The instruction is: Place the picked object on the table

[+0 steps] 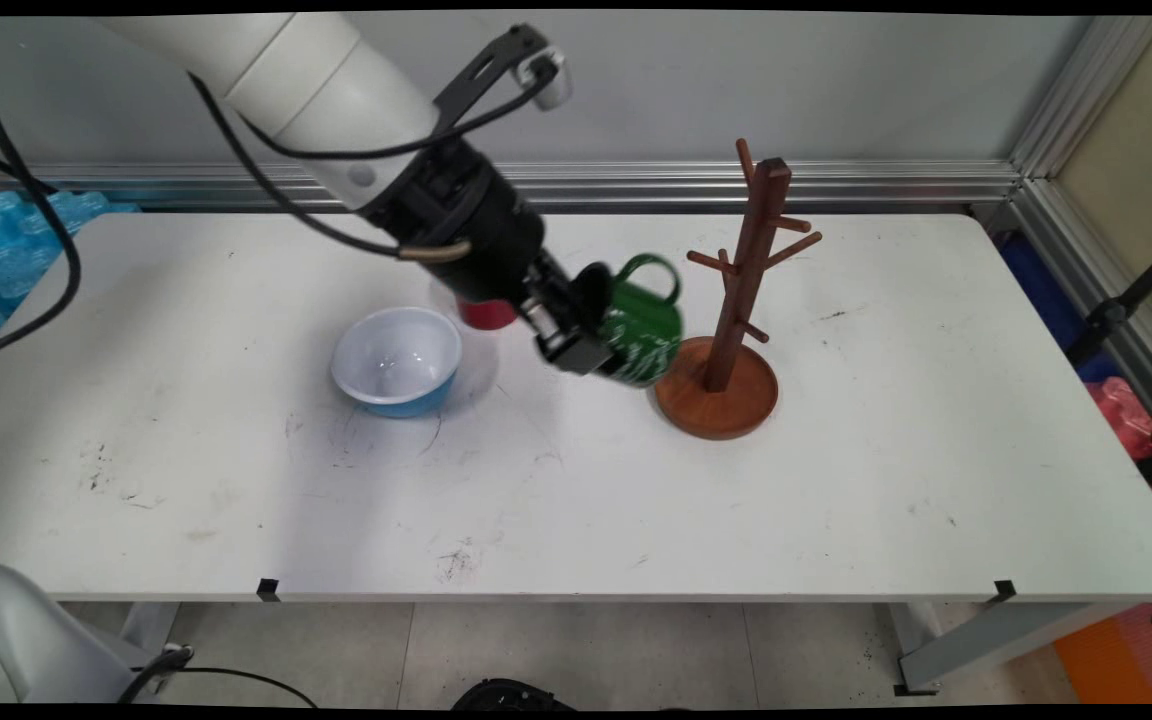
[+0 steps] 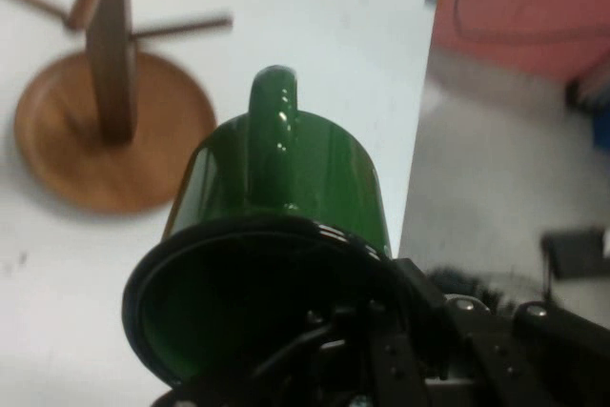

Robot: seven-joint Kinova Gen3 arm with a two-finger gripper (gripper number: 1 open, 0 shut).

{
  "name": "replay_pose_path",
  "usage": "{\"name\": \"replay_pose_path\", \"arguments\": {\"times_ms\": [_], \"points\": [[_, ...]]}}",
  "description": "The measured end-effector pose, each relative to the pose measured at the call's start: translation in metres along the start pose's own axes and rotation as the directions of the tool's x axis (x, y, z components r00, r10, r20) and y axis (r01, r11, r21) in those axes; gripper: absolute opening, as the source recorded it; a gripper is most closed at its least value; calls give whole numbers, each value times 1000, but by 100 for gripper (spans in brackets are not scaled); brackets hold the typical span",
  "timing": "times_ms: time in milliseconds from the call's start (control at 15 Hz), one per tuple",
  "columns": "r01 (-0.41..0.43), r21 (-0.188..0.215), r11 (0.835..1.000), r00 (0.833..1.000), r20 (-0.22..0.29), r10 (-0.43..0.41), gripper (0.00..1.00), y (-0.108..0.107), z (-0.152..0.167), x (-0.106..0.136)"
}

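My gripper (image 1: 591, 325) is shut on the rim of a green mug (image 1: 644, 325) and holds it tilted on its side above the table, its handle pointing up. The mug hangs just left of a brown wooden mug tree (image 1: 741, 290), close to the tree's round base (image 1: 718, 408). In the hand view the green mug (image 2: 281, 207) fills the lower middle, mouth toward the camera, with one finger inside the rim. The mug tree (image 2: 105, 64) stands at the upper left there.
A white bowl with a blue outside (image 1: 396, 362) sits left of the gripper. A red cup (image 1: 486, 314) stands behind the gripper, mostly hidden by it. The table's right edge (image 2: 419, 140) shows in the hand view, with floor and red things beyond.
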Motion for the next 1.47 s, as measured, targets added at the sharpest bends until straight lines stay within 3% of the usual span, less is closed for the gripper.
{"name": "replay_pose_path", "arguments": {"times_ms": [267, 533, 1067, 1267, 1467], "points": [[-20, 27, 999, 995, 102, 17, 0, 0, -6, -9], [-37, 54, 998, 976, 218, 24, 0, -2, -10, -19], [-67, 110, 992, 901, 433, 13, 0, -8, -18, -42], [-78, 122, 989, 868, 497, 7, 0, -8, -18, -50], [-88, 130, 988, 846, 533, 5, 0, -7, -14, -53]]}}
